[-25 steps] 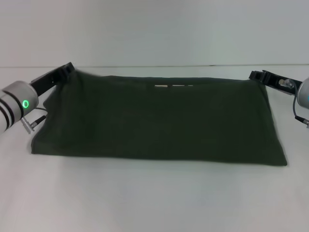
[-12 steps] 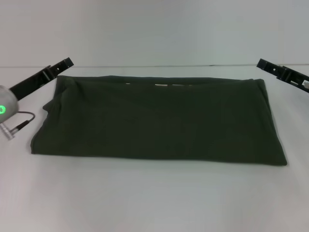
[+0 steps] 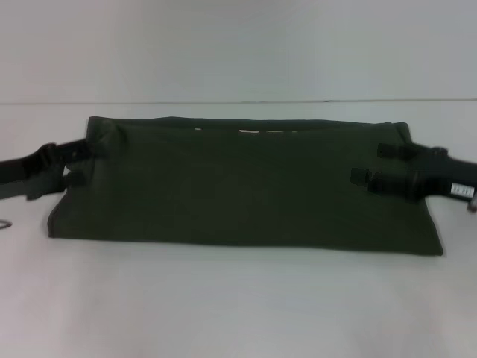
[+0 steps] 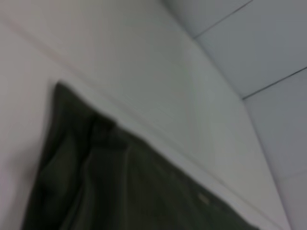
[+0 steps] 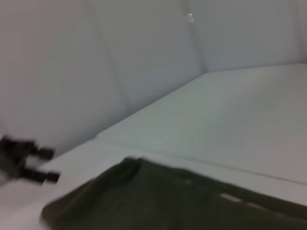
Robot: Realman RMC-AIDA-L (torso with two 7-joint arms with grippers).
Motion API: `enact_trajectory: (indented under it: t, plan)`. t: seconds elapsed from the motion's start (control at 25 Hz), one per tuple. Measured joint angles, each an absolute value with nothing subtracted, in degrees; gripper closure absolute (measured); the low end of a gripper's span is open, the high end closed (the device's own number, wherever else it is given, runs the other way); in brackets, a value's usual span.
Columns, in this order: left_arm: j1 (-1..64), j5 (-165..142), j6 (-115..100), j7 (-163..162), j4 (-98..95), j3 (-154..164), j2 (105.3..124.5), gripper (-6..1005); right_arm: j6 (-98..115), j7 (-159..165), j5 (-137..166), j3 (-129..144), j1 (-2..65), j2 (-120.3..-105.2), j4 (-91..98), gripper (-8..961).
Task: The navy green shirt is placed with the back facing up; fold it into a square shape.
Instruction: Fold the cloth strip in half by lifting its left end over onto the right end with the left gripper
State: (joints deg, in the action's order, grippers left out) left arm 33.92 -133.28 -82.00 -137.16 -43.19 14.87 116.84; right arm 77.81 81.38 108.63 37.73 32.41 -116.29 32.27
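The navy green shirt (image 3: 238,186) lies flat on the white table as a wide folded rectangle, with a pale label strip at its far edge. My left gripper (image 3: 80,160) is open at the shirt's left edge, near the far left corner. My right gripper (image 3: 370,164) is open, with both black fingers over the right part of the shirt and nothing held. The left wrist view shows the shirt's corner (image 4: 110,191) on the table. The right wrist view shows the shirt (image 5: 168,203) and, farther off, my left gripper (image 5: 48,165) with its fingers apart.
The white table (image 3: 238,298) reaches to a pale wall (image 3: 238,45) behind the shirt. A thin cable (image 3: 4,222) shows at the left edge of the head view.
Both grippers have left the shirt's far corners, swung outward, then come forward and inward to its side edges. The lifted far left corner has come down and lies rumpled.
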Motion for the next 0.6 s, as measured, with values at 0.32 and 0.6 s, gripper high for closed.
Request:
enact_trajectory:
  t: [0.32,0.6]
  plan:
    - [33.2,-142.9,-85.5,-142.7,-45.0,9.9,116.06,137,82.2,77.0,116.6,42.0,32.1,-118.59,37.3,9]
    - [31.3,-143.9,-86.1,-145.3,-44.8,8.9,116.72,139,82.0,76.4,117.0,41.2,31.9,-119.18,37.9,8]
